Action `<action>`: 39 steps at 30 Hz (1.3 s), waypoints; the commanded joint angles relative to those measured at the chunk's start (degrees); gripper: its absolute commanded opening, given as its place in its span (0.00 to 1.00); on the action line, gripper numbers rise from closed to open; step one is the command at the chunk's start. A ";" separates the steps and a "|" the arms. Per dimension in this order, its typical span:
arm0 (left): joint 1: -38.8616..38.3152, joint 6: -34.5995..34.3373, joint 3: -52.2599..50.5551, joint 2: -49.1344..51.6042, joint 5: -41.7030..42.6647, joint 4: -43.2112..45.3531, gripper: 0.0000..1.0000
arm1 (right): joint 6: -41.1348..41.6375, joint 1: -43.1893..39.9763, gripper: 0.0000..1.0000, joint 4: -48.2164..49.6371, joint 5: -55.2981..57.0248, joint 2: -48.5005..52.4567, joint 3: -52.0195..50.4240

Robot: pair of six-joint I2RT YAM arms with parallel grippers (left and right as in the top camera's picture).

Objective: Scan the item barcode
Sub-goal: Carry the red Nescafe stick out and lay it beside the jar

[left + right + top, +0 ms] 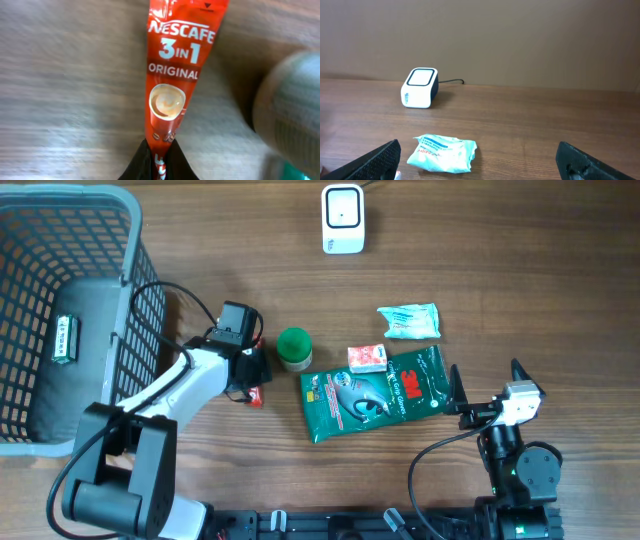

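Sachet (pixel 172 85) pinched in left end effector (pixel 159 165)
Its jaws are closed on the middle of the red Nescafe 3 in 1 pack, just beside the green round container (pixel 294 348). Right end effector (pixel 480 161) stands wide, holding nothing. White scanner (pixel 342 218) is well apart, at the far edge of the worktop (pixel 500 260).

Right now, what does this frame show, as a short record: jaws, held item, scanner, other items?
left jaws: shut on the middle of the red Nescafe 3 in 1 sachet
right jaws: open, empty
scanner: white box-shaped barcode scanner, far side of table, apart from sachet
loose items: green 3M packet, green-lidded round jar, small red-and-white box, pale teal plastic packet
basket: grey plastic mesh basket, robot's left
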 commanded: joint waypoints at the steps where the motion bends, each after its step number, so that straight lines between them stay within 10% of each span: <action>1: 0.11 -0.70 -1.16 -6.45 8.72 -0.74 0.04 | -0.70 0.02 1.00 0.13 -0.46 -0.35 -0.07; 11: -3.41 -0.74 -1.18 -27.58 18.71 2.27 0.04 | -0.70 0.02 1.00 0.13 -0.46 -0.35 -0.07; 26: -15.80 -5.22 -1.18 2.45 15.39 31.41 0.04 | -0.70 0.02 1.00 0.13 -0.48 -0.35 -0.07; 39: -17.29 -15.89 -1.16 2.58 -0.70 25.31 0.04 | -0.70 0.02 1.00 0.13 -0.46 -0.35 -0.07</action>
